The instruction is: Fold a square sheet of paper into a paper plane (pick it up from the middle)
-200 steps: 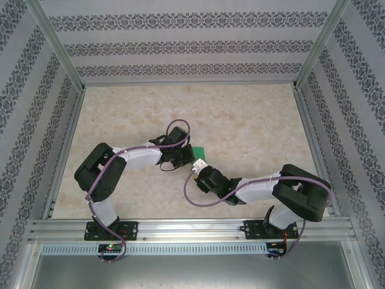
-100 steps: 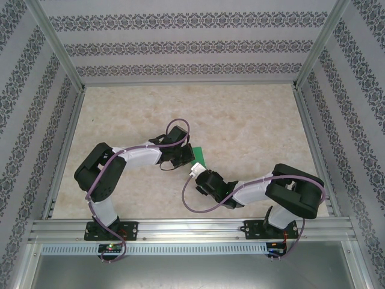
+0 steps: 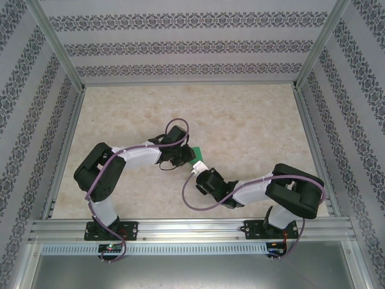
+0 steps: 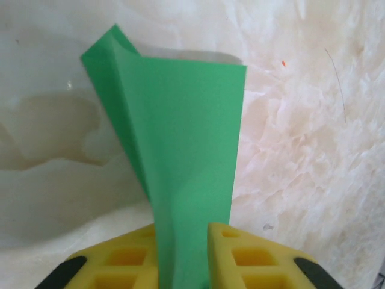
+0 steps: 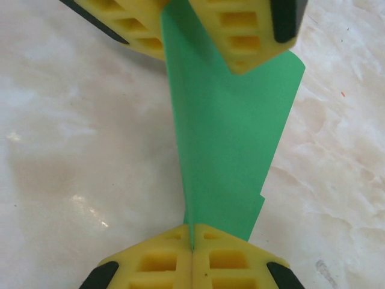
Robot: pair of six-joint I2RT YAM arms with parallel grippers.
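1. Green paper [image 5: 231, 120], folded, over table [image 3: 252, 114] abt mid, btwn both grippers.
2. R gripper [image 5: 191, 232]: jaws together, pinching paper's end.
3. L gripper [image 4: 182, 232]: jaws slightly apart, paper passing btwn.

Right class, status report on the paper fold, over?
Right gripper shut on the folded green paper. Left gripper, jaws slightly apart around its other end. Grippers face each other closely; nothing but paper between.

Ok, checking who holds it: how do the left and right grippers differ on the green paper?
Right gripper: fingers shut on the green paper; left gripper: fingers apart, paper between them. Left gripper comes in from the left, right gripper from the near right. Both have yellow fingers and meet the paper at opposite ends.
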